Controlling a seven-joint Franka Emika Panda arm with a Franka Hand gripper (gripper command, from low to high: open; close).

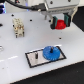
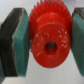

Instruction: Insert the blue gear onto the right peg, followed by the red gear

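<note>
In the exterior view the blue gear lies flat at the right end of the grey plate, over the spot of the right peg, which shows through its centre hole. A thin dark peg stands free at the plate's left part. The red gear hangs above the table behind the plate, held flat in my gripper. The wrist view shows the red gear filling the picture, with its centre hole facing the camera. My gripper is shut on it, the teal pads pressing its toothed sides.
A small beige and white block object stands on the white table at the exterior view's left. A blue thing sits at the far left edge. The arm's white body hangs above the back right.
</note>
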